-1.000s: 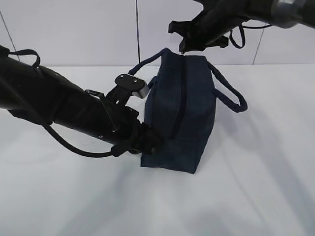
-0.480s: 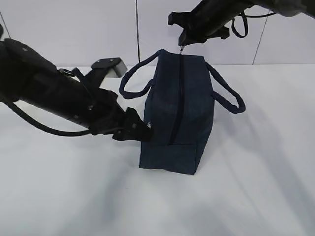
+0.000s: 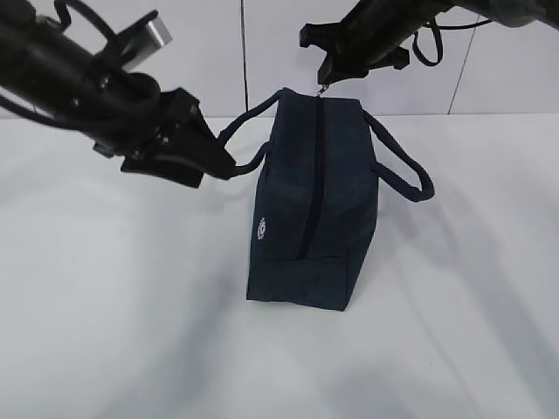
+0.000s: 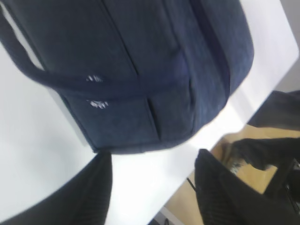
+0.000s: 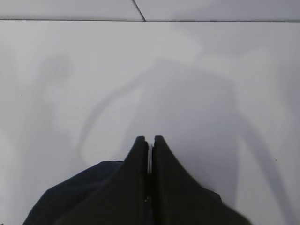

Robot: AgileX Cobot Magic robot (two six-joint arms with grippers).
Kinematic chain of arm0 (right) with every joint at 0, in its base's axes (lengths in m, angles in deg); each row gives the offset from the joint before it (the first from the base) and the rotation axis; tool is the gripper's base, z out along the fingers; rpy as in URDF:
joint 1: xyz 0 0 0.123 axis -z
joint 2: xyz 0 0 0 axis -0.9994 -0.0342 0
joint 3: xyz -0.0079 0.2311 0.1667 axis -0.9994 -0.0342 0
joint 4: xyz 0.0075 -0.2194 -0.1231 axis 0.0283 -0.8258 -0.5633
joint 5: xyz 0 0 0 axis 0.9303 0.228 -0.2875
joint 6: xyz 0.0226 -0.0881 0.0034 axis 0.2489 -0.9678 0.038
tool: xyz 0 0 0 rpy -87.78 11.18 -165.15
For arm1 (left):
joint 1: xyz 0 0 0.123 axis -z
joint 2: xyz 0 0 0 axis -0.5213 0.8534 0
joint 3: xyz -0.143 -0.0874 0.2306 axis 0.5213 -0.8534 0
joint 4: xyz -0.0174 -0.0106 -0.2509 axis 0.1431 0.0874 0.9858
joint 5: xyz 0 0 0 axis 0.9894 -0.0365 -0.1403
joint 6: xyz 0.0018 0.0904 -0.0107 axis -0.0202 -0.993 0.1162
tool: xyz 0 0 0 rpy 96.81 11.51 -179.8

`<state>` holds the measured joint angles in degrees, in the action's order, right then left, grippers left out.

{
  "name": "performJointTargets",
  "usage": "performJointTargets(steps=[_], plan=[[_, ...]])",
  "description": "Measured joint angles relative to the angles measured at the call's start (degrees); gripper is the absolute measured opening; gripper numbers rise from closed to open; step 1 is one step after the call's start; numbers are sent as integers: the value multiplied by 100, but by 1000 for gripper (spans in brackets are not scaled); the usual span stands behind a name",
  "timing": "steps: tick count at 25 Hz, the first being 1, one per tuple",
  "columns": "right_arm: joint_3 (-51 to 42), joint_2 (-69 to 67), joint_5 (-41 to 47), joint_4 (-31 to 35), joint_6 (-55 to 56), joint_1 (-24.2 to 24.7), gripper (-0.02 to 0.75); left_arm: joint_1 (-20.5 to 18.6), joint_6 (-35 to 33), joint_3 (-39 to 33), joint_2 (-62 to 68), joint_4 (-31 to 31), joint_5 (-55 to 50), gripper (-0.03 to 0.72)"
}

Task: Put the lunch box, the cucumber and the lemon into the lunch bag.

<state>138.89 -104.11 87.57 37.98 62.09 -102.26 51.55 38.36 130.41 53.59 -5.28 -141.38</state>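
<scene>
Left pincer point(image 3: 214, 163): raised above the white desk point(image 3: 105, 332), to the left of the lunch bag point(image 3: 314, 209). In the left wrist view its two fingers point(image 4: 93, 187) stand apart with nothing between them; the bag's left panel fills the space beyond them, not touching either finger. In the exterior view the fingertips point toward the bag's left loop handle point(image 3: 240, 131) — contact cannot be confirmed.

Lunch bag: upright near the middle of the desk, its long axis running away from the camera. The top zipper point(image 3: 316, 166) runs along the ridge and down the near end. The right loop handle point(image 3: 402, 166) hangs out to the side. A small white mark shows on the left panel.

Right pincer point(image 3: 325, 80): positioned over the far end of the bag's ridge. In the right wrist view the fingers point(image 5: 140, 164) are pressed together, with a thin pale sliver point(image 5: 150, 157) clamped between them; what it is cannot be told.
</scene>
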Motion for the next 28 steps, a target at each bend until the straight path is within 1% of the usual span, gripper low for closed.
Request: performJointTargets(steps=[3, 6, 10, 14, 20, 23, 28], plan=[[0, 0, 0, 48, 0, 0, 6, 0, 810, 795, 71, -717, -264, 410], [0, 0, 0, 73, 0, 0, 6, -11, 1222, 1558, 368, -1059, -566, 410], [0, 0, 11, 81, -32, 0, 6, -11, 1461, 2347, 882, -1146, -843, 410], [0, 0, 74, 81, -41, 0, 6, -11, 1558, 2945, 1383, -1169, -1053, 410], [0, 0, 100, 81, -43, 0, 6, -11, 1622, 3461, 2031, -1059, -1315, 410], [0, 0, 100, 71, -53, -22, 6, -1, 1635, 3548, 2229, -798, -1368, 410], [0, 0, 89, 0, -53, -35, 6, 37, 1635, 3570, 2336, -534, -1381, 410]])
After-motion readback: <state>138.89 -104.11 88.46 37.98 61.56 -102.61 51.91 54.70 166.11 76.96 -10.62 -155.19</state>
